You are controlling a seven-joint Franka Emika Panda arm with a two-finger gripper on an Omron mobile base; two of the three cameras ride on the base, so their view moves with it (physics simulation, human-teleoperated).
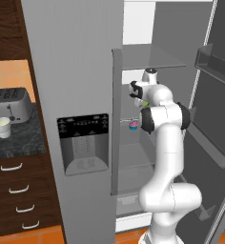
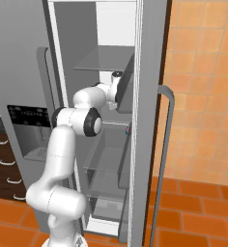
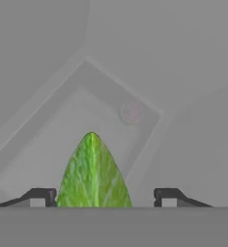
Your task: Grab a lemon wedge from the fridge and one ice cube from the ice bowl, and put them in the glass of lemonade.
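The grey steel fridge [image 1: 76, 71] stands with its right door open, and my arm reaches inside over a middle shelf. The lemon wedge [image 3: 93, 173], yellow-green and pointed, lies between the fingers of my gripper [image 3: 105, 197]. The left fingertip [image 3: 42, 195] sits close to the wedge, while the right one stands a gap away. From the left base view, my gripper [image 1: 142, 101] is at a green speck, the lemon wedge [image 1: 145, 103]. The glass of lemonade [image 1: 2, 127] stands on the dark counter to the left. The ice bowl and ice cube are out of view.
A pink-and-blue cupcake [image 1: 133, 125] sits on the shelf below my hand. A steel toaster [image 1: 9, 105] stands behind the glass. The open fridge door [image 1: 219, 119] with its bins hangs at the right. Drawers [image 1: 14, 190] lie under the counter.
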